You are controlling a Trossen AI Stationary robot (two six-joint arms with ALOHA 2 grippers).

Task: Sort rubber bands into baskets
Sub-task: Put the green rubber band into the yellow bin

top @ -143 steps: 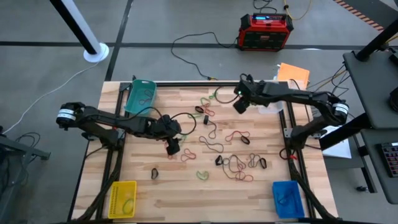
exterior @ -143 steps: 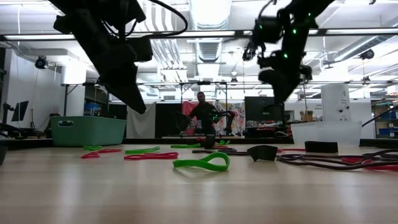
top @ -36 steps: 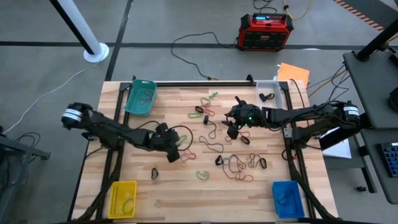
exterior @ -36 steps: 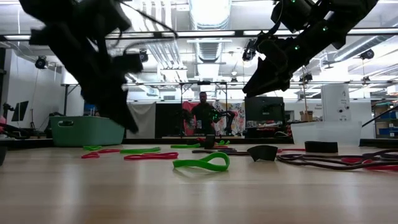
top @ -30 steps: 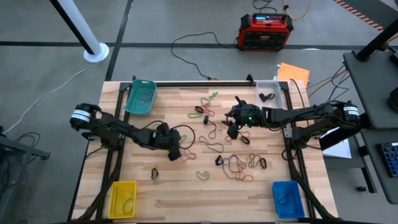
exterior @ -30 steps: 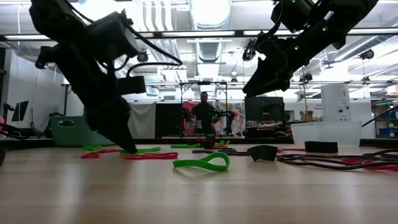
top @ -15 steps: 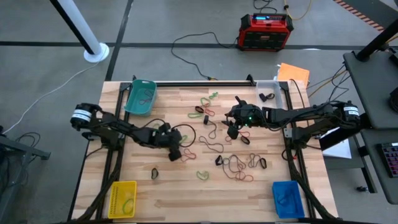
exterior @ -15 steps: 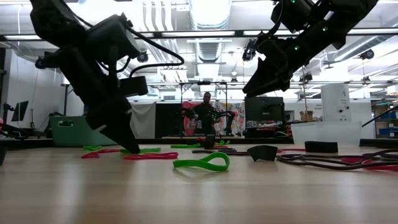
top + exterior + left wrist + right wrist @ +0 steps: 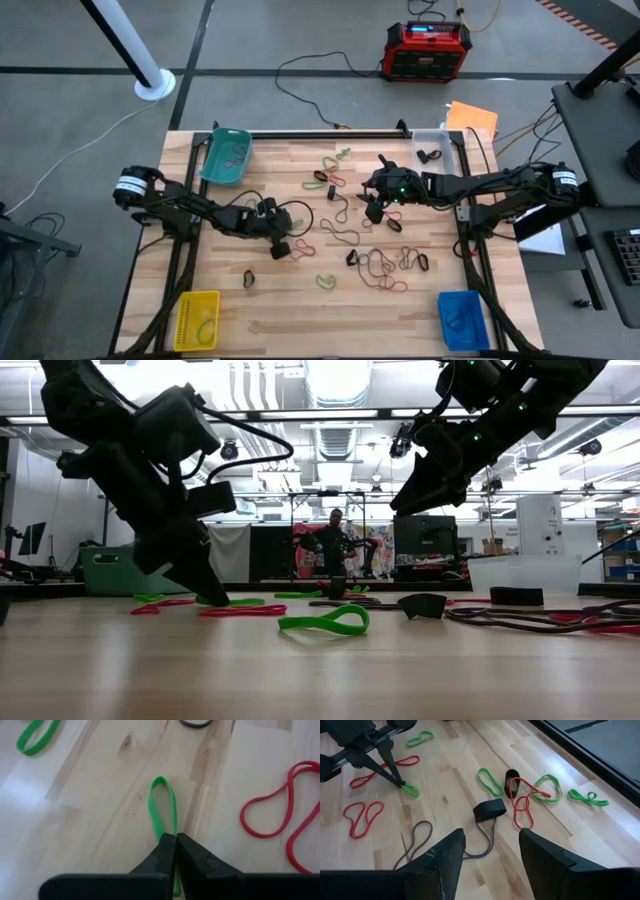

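While no writing legible, L pincer [image 9: 175, 840] clenched on green rubber band [image 9: 163, 805]; R pincer [image 9: 487, 852] released

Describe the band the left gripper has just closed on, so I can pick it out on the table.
Start at the teal basket in the table's far left corner and come toward the table's middle to the left gripper. Shut on it is a green rubber band, a narrow loop flat on the wood. A red band lies beside it; this is the only one pinched near its middle.
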